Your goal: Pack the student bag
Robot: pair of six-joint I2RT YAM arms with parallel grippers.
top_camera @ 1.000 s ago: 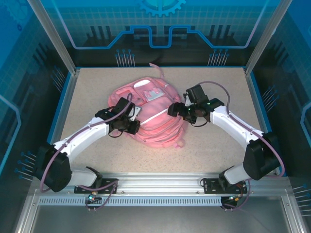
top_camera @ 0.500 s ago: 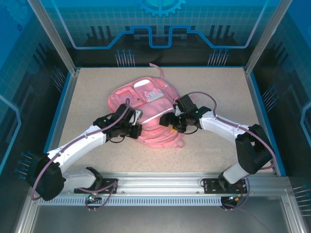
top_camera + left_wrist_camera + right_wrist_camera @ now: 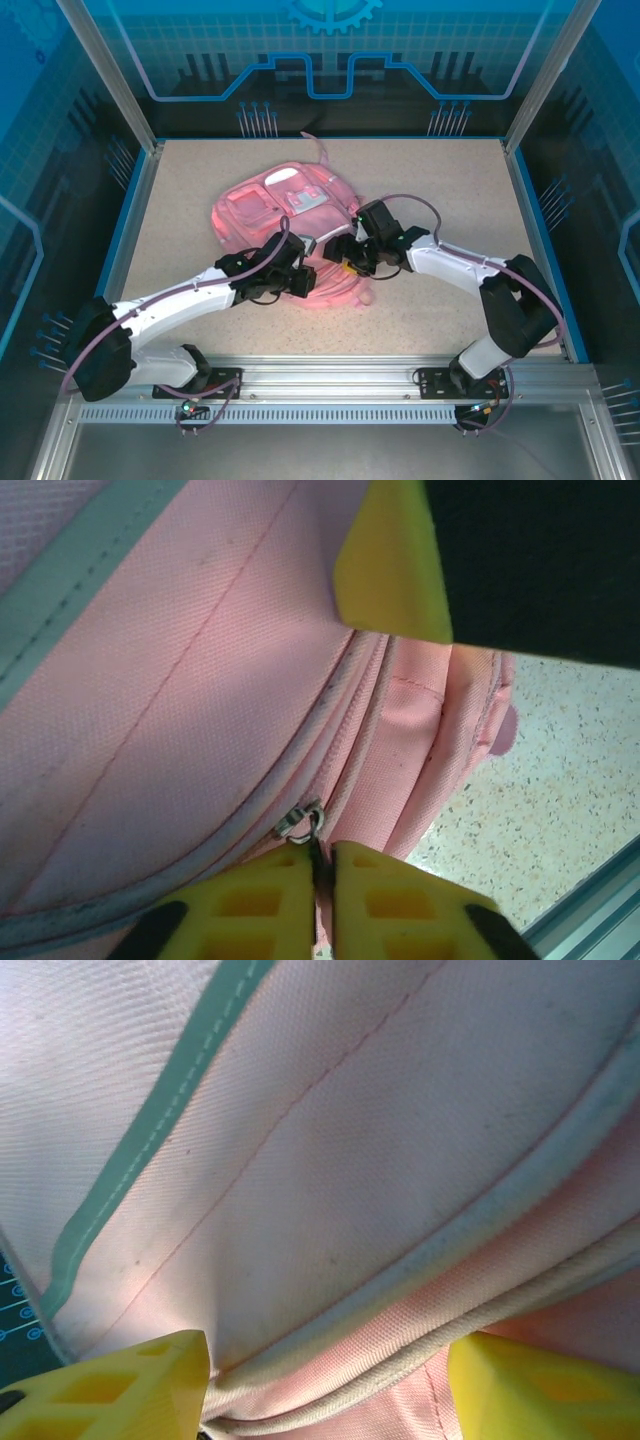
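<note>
The bag (image 3: 270, 205) lies flat on the speckled table (image 3: 450, 190), about mid-table and a little left of centre, its patches and pockets facing up and a strap trailing toward the far wall. Both arms reach in from the near edge and meet at the bag's near side.

The left gripper (image 3: 305, 283) sits at the bag's near edge. In the left wrist view its yellow fingertips (image 3: 322, 855) stand almost together, with the metal zip pull (image 3: 298, 820) running down into the thin gap between them, so it pinches the pull. The zip track curves along the pink fabric (image 3: 200, 680) beside a pale stripe (image 3: 70, 560). A yellow finger (image 3: 390, 560) on a black body hangs just above the bag there.

The right gripper (image 3: 345, 262) is just beside the left one, over the same edge. In the right wrist view its fingertips (image 3: 325, 1360) stand wide apart, straddling a piped seam of the bag (image 3: 350, 1110). They do not yet squeeze the fabric.
</note>
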